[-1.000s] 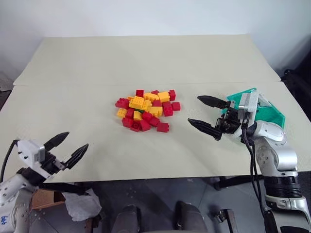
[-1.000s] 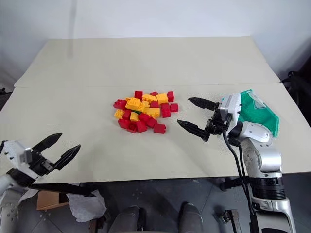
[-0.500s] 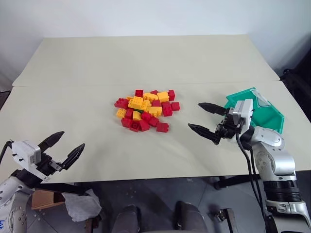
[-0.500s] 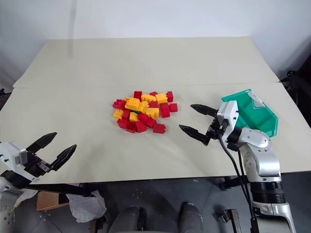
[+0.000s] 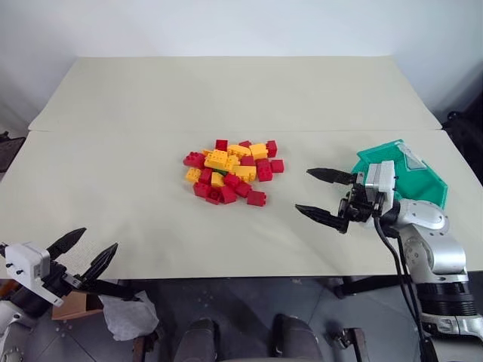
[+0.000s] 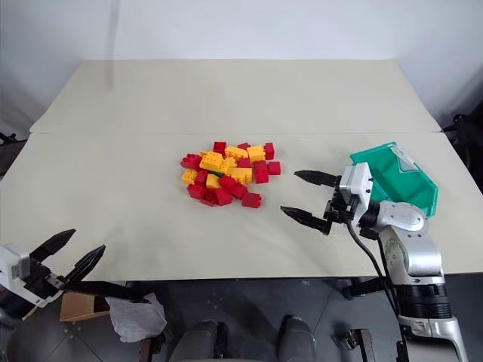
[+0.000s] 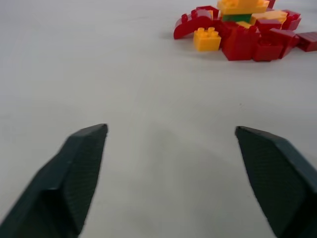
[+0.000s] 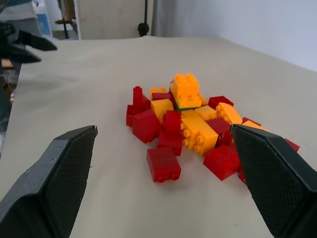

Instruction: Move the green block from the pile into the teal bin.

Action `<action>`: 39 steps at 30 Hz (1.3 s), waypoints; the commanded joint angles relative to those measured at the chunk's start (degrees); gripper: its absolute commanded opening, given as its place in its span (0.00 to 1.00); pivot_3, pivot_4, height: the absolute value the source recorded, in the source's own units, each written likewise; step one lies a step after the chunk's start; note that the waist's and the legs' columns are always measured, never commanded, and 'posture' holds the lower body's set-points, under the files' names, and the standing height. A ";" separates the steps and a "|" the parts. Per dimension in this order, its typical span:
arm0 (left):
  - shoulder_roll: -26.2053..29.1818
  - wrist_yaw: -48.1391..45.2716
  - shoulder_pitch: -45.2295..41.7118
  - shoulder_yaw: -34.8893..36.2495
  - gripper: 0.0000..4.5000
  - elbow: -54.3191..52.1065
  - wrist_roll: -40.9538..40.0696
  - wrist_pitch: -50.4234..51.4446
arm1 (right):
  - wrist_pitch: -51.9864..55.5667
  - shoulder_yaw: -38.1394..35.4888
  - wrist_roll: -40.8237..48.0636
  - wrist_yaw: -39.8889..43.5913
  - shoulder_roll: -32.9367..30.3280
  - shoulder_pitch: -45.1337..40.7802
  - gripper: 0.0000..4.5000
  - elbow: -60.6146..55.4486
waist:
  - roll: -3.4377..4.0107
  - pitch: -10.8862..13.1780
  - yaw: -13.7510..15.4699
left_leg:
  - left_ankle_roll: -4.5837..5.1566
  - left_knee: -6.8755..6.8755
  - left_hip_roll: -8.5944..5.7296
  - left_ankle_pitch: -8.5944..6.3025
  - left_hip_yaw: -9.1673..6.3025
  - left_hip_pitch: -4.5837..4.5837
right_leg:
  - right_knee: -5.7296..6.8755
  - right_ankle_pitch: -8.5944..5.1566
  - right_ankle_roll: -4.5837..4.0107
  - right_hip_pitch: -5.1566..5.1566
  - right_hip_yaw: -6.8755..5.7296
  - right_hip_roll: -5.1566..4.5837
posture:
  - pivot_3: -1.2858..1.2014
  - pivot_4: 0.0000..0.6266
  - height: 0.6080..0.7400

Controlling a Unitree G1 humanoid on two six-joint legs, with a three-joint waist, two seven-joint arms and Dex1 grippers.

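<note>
A heap of red and yellow toy bricks, the pile (image 5: 232,171), sits near the middle of the pale worktop (image 5: 151,113). The green block (image 5: 220,173) is buried in it: only a thin green sliver peeks out among the yellow and red pieces on the near left part of the heap. From the left wrist view it shows as a dark green strip (image 7: 237,18) under a yellow brick, and from the right wrist view as a faint green edge (image 8: 184,107) beneath the topmost yellow brick. One red brick (image 5: 256,198) lies loose at the near right edge of the heap.

The teal bin (image 5: 411,175) rests on the right side of the worktop, well apart from the bricks, with a pale label on its far end.

The right gripper (image 5: 321,195) hangs well above the worktop between the heap and the bin, pointing toward the bricks, its two black fingers (image 5: 330,176) spread wide and holding nothing. The left gripper (image 5: 84,253) sits low at the near left edge of the worktop, well away from the heap, its fingers (image 5: 100,262) also apart and empty, aimed across the bare surface toward the bricks.
</note>
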 commanded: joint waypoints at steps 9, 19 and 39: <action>4.63 -2.43 -11.61 -9.31 0.11 -6.77 -0.42 5.28 | -0.28 -5.17 1.93 -1.10 -3.56 6.32 1.00 -5.52 | 0.01 0.00 1.02 | 0.00 0.10 0.01 0.00 0.06 -0.01 | 0.05 0.00 -0.01 -0.02 0.04 0.02 | 0.52 0.24 1.00; -0.04 -11.56 -54.31 -36.03 0.01 21.60 13.42 5.28 | 0.19 -14.31 3.18 -7.88 -4.24 17.96 1.00 -13.75 | 0.02 0.00 1.99 | 0.03 0.17 -0.03 0.00 0.17 -0.04 | 0.03 0.01 0.00 -0.01 0.04 0.06 | 0.52 0.24 1.00; -10.54 8.80 -87.28 -36.42 0.01 77.80 29.95 -14.85 | 1.59 -15.39 4.40 -20.47 0.51 27.23 1.00 -27.83 | -0.07 0.05 1.73 | 0.07 0.14 -0.03 -0.01 0.27 -0.03 | -0.03 0.02 0.01 -0.02 0.05 0.04 | 0.52 0.24 1.00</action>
